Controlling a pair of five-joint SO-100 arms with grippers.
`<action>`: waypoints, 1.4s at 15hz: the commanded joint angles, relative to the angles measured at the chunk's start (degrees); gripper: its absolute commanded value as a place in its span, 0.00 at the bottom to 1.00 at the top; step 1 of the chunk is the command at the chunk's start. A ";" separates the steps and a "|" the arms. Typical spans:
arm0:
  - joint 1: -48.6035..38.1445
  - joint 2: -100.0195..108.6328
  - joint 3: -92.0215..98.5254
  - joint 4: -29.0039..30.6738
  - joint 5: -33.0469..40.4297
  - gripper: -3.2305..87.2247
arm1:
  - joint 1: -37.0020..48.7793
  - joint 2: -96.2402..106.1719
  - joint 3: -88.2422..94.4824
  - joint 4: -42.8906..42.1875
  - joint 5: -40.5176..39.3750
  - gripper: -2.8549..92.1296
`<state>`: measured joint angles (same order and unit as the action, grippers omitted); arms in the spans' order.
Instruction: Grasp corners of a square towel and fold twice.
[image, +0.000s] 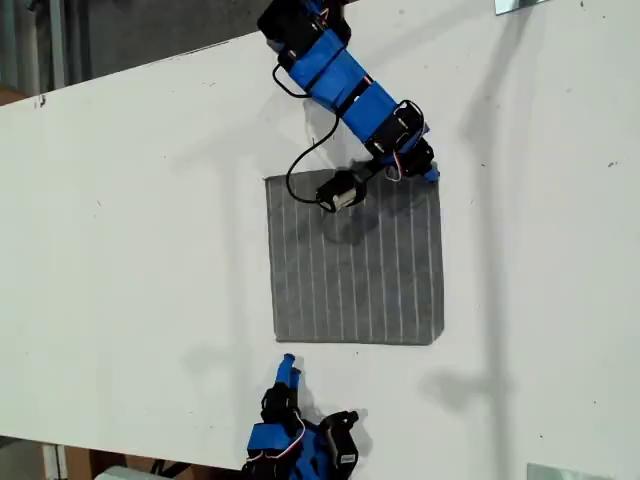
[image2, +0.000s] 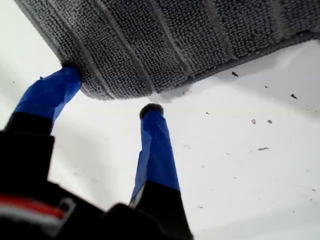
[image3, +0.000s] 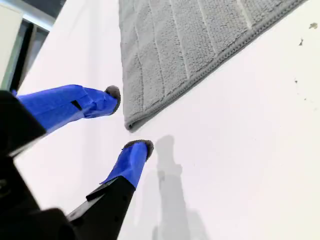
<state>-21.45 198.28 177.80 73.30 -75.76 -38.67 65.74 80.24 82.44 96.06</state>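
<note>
The towel (image: 355, 262) lies flat on the white bench (image: 130, 250). My first gripper (image2: 107, 92) has its jaws spread, one tip touching the towel's edge, a rounded corner (image2: 102, 92) between them. My second gripper (image3: 131, 117) has its jaws spread too, another corner (image3: 131, 123) just ahead of the gap between the tips, apart from both

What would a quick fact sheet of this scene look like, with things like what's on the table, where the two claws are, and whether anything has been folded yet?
Surface: white table
Cloth: grey striped towel, lying flat, unfolded
My first gripper: open, at one towel corner, one finger touching its edge, not clamped
My second gripper: open, just short of another towel corner, nothing held
Arms: one at the exterior view's top, one at its bottom
Folds done: none
</note>
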 joint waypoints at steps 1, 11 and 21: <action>0.79 0.53 0.18 -1.32 0.44 0.23 | -0.53 0.44 -0.97 -2.64 0.18 0.33; 2.81 0.53 0.18 -0.35 -6.24 0.22 | 2.55 -7.73 -0.79 -12.83 -3.16 0.03; 33.84 -52.29 -34.37 -8.09 -16.79 0.21 | 4.39 -7.65 -1.41 -10.99 -3.69 0.03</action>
<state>8.00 162.42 151.61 69.61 -91.41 -36.04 58.10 79.01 70.58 92.64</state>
